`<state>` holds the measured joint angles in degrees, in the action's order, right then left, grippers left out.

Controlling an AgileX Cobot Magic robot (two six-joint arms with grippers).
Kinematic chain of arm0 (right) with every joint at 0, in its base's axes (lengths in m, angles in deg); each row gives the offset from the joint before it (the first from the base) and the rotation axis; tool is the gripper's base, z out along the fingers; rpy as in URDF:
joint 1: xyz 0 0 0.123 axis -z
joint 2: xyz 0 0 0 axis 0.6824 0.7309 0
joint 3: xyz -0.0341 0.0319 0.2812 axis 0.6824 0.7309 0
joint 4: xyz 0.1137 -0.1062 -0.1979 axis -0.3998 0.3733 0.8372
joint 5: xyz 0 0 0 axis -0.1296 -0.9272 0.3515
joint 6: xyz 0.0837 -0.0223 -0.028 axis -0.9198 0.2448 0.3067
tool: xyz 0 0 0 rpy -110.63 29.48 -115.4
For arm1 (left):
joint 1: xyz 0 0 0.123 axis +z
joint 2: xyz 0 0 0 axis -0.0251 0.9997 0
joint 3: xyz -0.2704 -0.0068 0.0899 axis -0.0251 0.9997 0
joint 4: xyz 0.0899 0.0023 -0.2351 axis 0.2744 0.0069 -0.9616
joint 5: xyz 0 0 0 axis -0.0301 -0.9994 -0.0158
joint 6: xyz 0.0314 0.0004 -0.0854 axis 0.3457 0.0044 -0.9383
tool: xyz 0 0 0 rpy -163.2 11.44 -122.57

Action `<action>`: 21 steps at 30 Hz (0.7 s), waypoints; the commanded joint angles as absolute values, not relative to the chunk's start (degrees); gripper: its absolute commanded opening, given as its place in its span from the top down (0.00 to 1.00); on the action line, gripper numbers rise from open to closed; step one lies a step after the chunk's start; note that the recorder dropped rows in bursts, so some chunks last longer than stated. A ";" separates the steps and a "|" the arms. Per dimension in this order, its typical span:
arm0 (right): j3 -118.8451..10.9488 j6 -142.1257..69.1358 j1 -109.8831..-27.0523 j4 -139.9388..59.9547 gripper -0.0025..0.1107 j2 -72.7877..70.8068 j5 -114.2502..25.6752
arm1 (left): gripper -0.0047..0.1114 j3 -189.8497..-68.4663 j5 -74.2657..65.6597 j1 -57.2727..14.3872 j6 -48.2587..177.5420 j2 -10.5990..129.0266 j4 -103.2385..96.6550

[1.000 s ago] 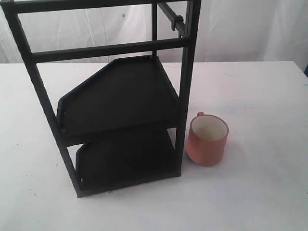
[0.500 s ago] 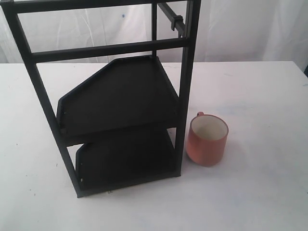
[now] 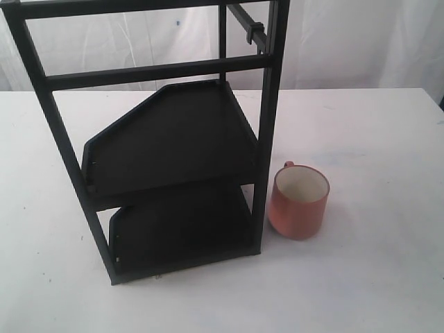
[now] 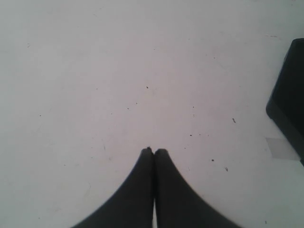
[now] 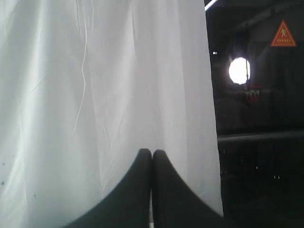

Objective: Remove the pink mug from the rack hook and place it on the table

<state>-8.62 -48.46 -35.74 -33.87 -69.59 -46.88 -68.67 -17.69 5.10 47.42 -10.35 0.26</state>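
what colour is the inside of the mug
Cream-white inside the pink mug, with a salmon-pink outside; it shows best in the exterior view.

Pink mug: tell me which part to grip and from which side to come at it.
Likely best: come from above and pinch the rim wall on the side away from the rack. The pink mug stands upright on the table, mouth open; its small handle points back beside the rack post, leaving that wall free.

We see a black two-shelf rack standing nearer the left edge of the table than the right. A white curtain hangs beyond the far edge; beside it, in the right wrist view, are an orange warning sign and a round bright light.
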 commanded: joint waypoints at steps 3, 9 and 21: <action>2.10 -46.93 -35.56 -31.41 0.98 -72.79 -38.57 | 0.96 -68.47 -17.67 4.71 47.34 -10.60 0.25; 10.95 -48.04 -35.69 -28.96 0.98 -72.79 -31.66 | 0.96 -68.47 -17.66 4.71 47.34 -10.60 0.25; 10.95 -47.71 -35.71 -28.73 0.98 -72.79 -57.13 | 0.96 -68.47 -17.66 4.71 47.34 -10.60 0.25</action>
